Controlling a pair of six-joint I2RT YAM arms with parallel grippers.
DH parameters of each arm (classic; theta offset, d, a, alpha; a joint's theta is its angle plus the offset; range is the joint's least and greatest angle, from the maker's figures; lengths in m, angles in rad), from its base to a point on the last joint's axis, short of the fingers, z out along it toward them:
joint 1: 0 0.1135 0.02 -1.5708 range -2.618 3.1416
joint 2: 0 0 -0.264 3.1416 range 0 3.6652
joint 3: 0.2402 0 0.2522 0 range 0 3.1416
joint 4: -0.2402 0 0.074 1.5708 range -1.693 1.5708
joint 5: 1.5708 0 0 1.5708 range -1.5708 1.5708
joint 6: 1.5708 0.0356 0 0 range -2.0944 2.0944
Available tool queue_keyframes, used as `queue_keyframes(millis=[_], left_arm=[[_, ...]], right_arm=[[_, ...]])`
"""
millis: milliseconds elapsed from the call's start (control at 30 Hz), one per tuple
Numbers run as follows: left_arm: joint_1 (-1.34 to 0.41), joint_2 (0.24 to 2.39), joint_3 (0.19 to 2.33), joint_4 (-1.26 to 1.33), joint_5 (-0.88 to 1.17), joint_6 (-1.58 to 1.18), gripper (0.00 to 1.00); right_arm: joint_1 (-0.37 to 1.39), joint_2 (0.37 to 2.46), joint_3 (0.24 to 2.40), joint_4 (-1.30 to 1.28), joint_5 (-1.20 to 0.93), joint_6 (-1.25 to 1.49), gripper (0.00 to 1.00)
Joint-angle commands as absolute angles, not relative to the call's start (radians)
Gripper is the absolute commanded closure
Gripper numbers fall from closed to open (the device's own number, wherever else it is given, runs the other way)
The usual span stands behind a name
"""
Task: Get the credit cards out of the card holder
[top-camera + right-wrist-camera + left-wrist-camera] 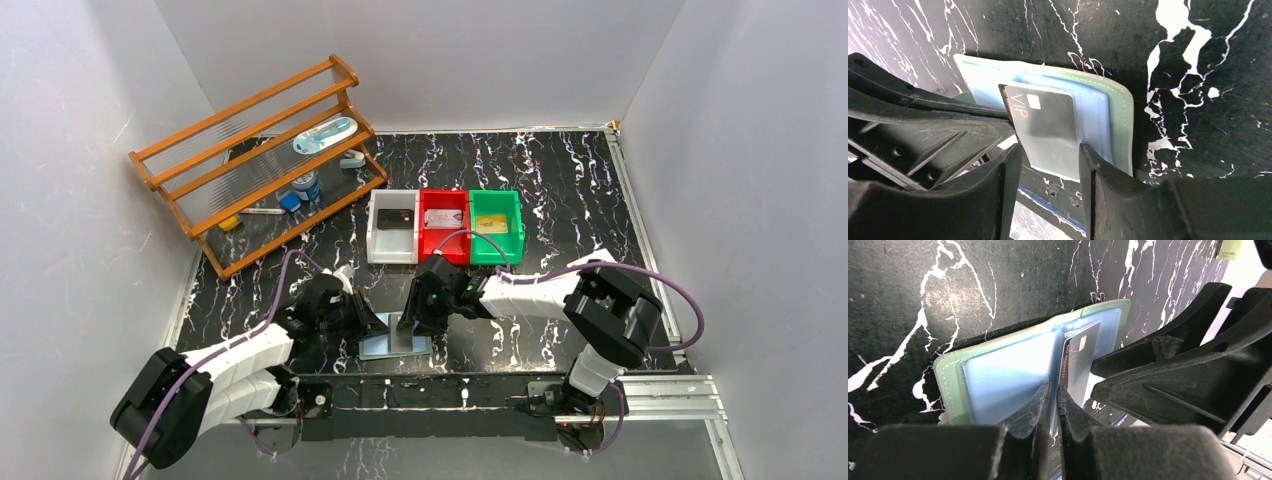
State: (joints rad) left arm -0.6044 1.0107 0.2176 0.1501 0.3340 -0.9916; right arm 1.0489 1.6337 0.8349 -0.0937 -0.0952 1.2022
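Note:
The grey-green card holder (395,347) lies open near the table's front edge, its pale blue clear pockets (1003,380) facing up. My left gripper (1054,387) is shut on the thin edge of one raised pocket leaf. A dark credit card (1048,120) marked VIP sits in a pocket just right of that leaf, also in the left wrist view (1080,365). My right gripper (1050,150) is open, its fingers (1088,165) standing either side of that card's near end; contact is unclear. In the top view both grippers (372,325) (425,322) meet over the holder.
Behind the holder stand a white bin (374,232), a red bin (428,240) and a green bin (515,235), each with a card inside. A wooden rack (260,160) with small items fills the back left. The table's front rail (450,390) runs just below the holder.

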Motion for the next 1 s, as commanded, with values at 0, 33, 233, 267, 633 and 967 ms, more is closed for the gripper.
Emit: queue_keyframes(millis=[0, 33, 233, 267, 633, 967], left_arm=[[-0.606, 1.040, 0.228, 0.173, 0.361, -0.976, 0.92], [-0.607, 1.045, 0.229, 0.174, 0.363, -0.974, 0.92], [-0.606, 1.053, 0.224, 0.198, 0.379, -0.974, 0.92], [-0.606, 1.054, 0.223, 0.204, 0.383, -0.974, 0.92], [-0.605, 1.106, 0.212, 0.305, 0.471, -0.979, 0.93], [-0.606, 1.021, 0.285, 0.050, 0.353, -0.893, 1.00]], right_arm=[[1.045, 1.657, 0.813, -0.112, -0.080, 1.198, 0.46], [1.046, 1.657, 0.813, -0.112, -0.080, 1.198, 0.46], [1.045, 1.660, 0.813, -0.111, -0.085, 1.198, 0.46], [1.045, 1.660, 0.813, -0.110, -0.085, 1.198, 0.46], [1.044, 1.661, 0.810, -0.107, -0.086, 1.200, 0.46], [1.043, 1.666, 0.821, -0.167, -0.043, 1.208, 0.46]])
